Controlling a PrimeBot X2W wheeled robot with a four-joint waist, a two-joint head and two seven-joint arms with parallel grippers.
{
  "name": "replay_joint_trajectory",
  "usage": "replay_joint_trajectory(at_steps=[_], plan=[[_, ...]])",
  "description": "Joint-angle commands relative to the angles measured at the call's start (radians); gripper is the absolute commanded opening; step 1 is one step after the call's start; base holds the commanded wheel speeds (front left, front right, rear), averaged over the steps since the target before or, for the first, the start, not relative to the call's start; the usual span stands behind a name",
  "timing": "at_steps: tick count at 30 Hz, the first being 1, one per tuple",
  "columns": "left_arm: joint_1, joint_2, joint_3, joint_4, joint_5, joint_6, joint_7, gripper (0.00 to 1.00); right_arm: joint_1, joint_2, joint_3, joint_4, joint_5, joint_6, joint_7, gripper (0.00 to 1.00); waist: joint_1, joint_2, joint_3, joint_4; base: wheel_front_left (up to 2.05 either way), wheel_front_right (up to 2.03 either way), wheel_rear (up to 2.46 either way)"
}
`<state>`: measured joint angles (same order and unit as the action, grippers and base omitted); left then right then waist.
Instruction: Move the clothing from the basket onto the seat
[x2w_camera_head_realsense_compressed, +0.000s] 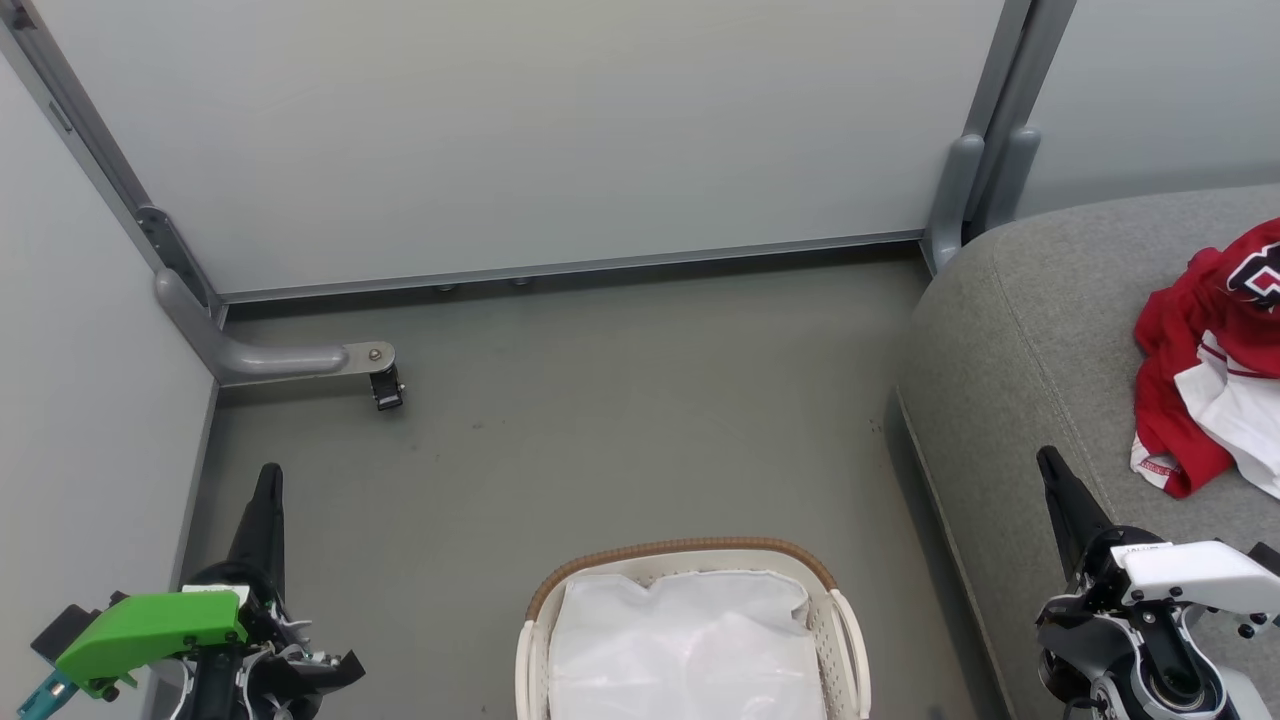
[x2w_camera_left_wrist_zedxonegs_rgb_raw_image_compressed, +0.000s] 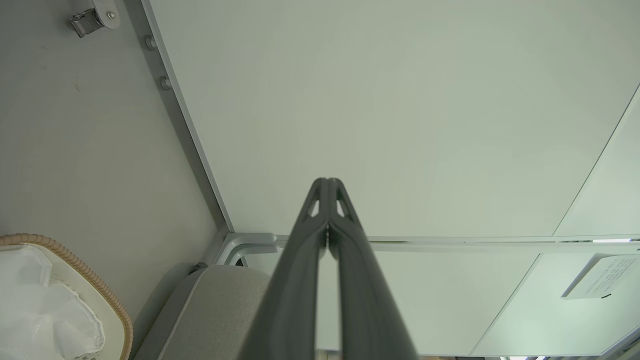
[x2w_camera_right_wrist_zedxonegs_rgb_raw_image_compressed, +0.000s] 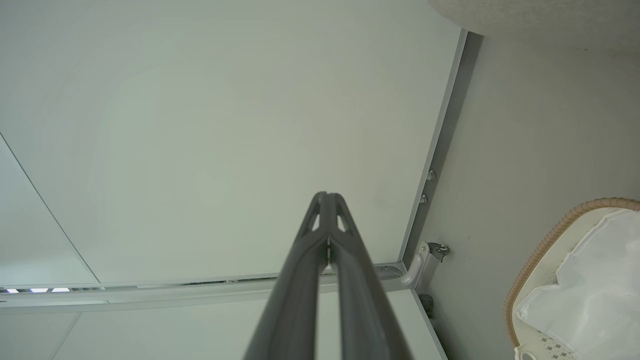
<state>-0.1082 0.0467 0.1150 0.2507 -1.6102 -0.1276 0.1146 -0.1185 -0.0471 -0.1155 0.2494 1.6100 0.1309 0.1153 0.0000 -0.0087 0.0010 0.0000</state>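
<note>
The red and white clothing (x2w_camera_head_realsense_compressed: 1215, 365) lies crumpled on the grey seat (x2w_camera_head_realsense_compressed: 1030, 340) at the right edge of the head view. The white basket (x2w_camera_head_realsense_compressed: 845, 640) with a brown woven rim stands on the floor at the bottom centre, holding a white liner sheet (x2w_camera_head_realsense_compressed: 685, 645). My left gripper (x2w_camera_head_realsense_compressed: 268, 475) is shut and holds nothing at the lower left, well left of the basket. My right gripper (x2w_camera_head_realsense_compressed: 1047, 458) is shut with nothing in it, over the seat's front, below and left of the clothing. The wrist views show the left gripper (x2w_camera_left_wrist_zedxonegs_rgb_raw_image_compressed: 327, 181) and the right gripper (x2w_camera_right_wrist_zedxonegs_rgb_raw_image_compressed: 326, 195) with fingers pressed together.
Pale partition panels (x2w_camera_head_realsense_compressed: 520, 130) close off the back and left. A grey bracket foot with a small caster (x2w_camera_head_realsense_compressed: 385, 385) juts onto the grey floor (x2w_camera_head_realsense_compressed: 620, 420) at the left. A paper label (x2w_camera_left_wrist_zedxonegs_rgb_raw_image_compressed: 597, 282) hangs on a panel.
</note>
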Motion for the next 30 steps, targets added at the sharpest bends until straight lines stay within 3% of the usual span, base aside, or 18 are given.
replay_joint_trajectory(at_steps=[1, 30], plan=[[-0.011, 0.007, 0.003, -0.003, -0.003, -0.007, 0.004, 0.0, 0.01, -0.006, -0.002, -0.003, 0.003, 0.0, 0.003, 0.0, 0.0, 0.0087, 0.0, 0.0, 0.0, 0.0, 0.0], [-0.011, 0.007, 0.003, -0.003, -0.003, -0.006, 0.004, 0.0, 0.01, -0.006, -0.002, -0.003, 0.003, 0.0, 0.003, 0.0, 0.0, 0.0087, 0.0, 0.0, 0.0, 0.0, 0.0]])
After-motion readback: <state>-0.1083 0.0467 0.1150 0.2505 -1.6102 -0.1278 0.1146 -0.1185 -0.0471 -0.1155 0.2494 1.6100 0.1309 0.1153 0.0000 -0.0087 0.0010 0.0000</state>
